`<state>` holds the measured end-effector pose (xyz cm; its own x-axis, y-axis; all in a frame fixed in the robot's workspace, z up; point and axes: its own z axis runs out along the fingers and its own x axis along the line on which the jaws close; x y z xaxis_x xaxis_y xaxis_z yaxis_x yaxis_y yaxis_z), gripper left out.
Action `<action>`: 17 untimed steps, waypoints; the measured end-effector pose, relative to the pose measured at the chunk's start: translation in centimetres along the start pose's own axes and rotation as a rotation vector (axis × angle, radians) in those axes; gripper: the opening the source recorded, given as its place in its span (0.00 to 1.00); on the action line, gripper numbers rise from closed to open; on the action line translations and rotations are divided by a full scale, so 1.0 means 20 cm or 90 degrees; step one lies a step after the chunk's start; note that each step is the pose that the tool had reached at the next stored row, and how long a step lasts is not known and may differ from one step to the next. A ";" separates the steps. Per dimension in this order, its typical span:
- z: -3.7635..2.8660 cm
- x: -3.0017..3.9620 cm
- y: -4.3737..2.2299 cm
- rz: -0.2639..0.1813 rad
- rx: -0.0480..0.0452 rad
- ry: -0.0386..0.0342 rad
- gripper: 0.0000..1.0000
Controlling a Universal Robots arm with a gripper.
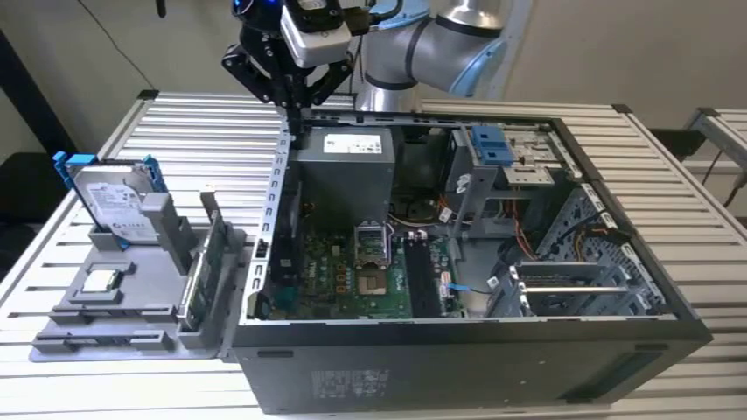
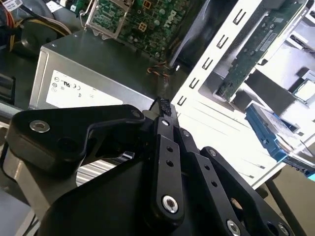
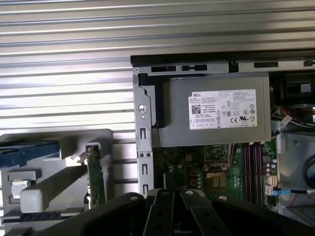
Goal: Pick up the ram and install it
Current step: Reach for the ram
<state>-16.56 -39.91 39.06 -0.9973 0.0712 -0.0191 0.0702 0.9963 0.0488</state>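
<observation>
Arm (image 1: 467, 35): upper links cut off by exterior view's top edge.
Ram (image 3: 96, 177): lower end hidden behind tool (image 3: 167, 183) body in first wrist view.
Hard drive (image 3: 19, 152): cut off by picture edge, same view.
Motherboard (image 1: 350, 280) small components: too small to identify.

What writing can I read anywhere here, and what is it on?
Large white label on the grey metal power-supply box: "DELL" at the top, and rows of fine print too small to read.
White face label on the silver hard drive in the blue frame: blurred, unreadable.
Pale sticker on the outer wall of the dark computer case: too small to read.
</observation>
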 end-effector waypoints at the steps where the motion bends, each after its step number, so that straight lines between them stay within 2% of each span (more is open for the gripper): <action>1: 0.000 0.006 0.000 0.000 0.0000 0.0000 0.11; 17: 0.002 0.109 -0.009 0.000 0.0001 0.0001 0.11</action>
<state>-18.74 -39.93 38.97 -0.9973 0.0713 -0.0190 0.0703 0.9963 0.0487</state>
